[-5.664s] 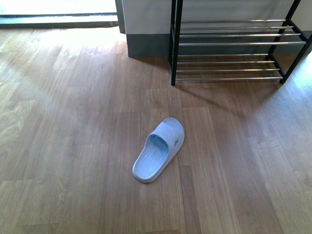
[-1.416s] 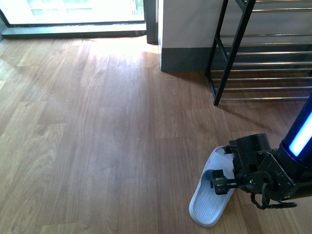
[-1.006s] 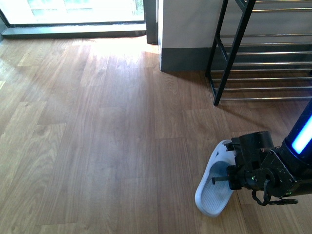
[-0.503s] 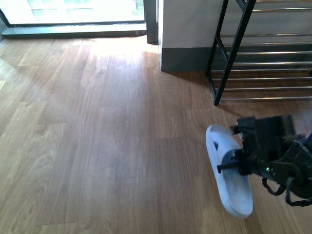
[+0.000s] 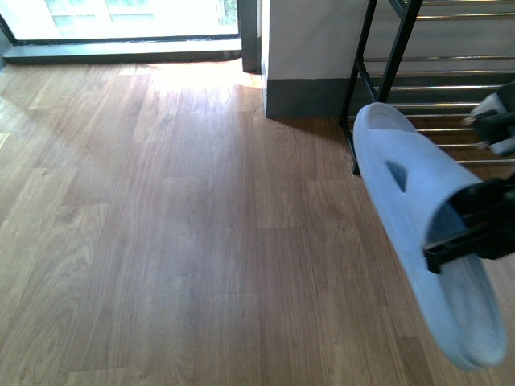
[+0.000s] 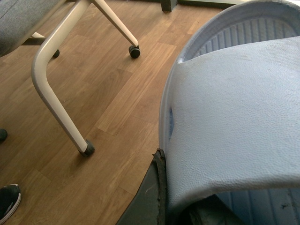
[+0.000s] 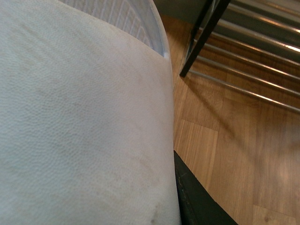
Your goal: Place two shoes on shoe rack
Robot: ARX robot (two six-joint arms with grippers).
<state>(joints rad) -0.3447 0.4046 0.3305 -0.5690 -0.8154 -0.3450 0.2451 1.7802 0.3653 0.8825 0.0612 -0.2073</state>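
Observation:
A pale blue slide [image 5: 410, 201] hangs in the air at the right of the front view, close to the camera, strap side toward me and toe end pointing at the shoe rack [image 5: 386, 72]. My right gripper [image 5: 475, 229] is shut on it; in the right wrist view the slide [image 7: 84, 117] fills most of the picture beside one dark finger [image 7: 192, 197], with the shoe rack's rods [image 7: 243, 51] beyond. My left gripper [image 6: 178, 206] is shut on the strap of another pale blue slide [image 6: 234, 117]. The left arm is outside the front view.
The floor is wood plank. A white wall corner with a grey base [image 5: 310, 72] stands left of the rack, with a bright glass door [image 5: 121, 16] further left. A chair's cream leg [image 6: 56, 93] and caster [image 6: 135, 51] are near the left gripper, as is a black shoe [image 6: 8, 201].
My right gripper has closed on the slide that lay on the floor, then lifted it up and toward the camera, turning its toe toward the rack.

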